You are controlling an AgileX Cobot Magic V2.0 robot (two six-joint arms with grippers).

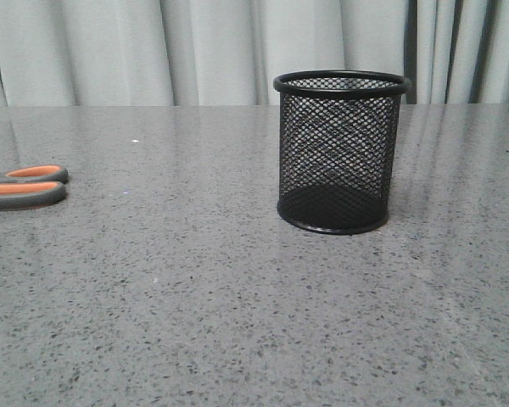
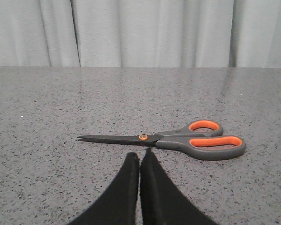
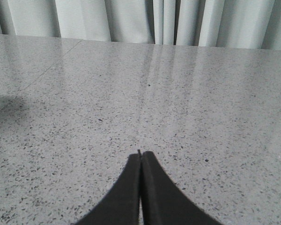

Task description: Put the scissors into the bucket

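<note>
A: We see the scissors [image 2: 178, 139] flat on the table [image 1: 237, 322], far left edge of the front frame; bucket [image 1: 341, 153] upright, right of centre, well apart.

B: Left gripper [image 2: 139, 157] pinched closed, empty, just short of the pivot. Right gripper [image 3: 140, 157] closed too.

A: Still pre-grasp, we reckon. Next: open left, straddle the scissors.

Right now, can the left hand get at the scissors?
Probably yes: the scissors lie flat on the table just ahead of the left hand, nothing between them. Its fingers are shut, though, so they'd need opening first.
</note>
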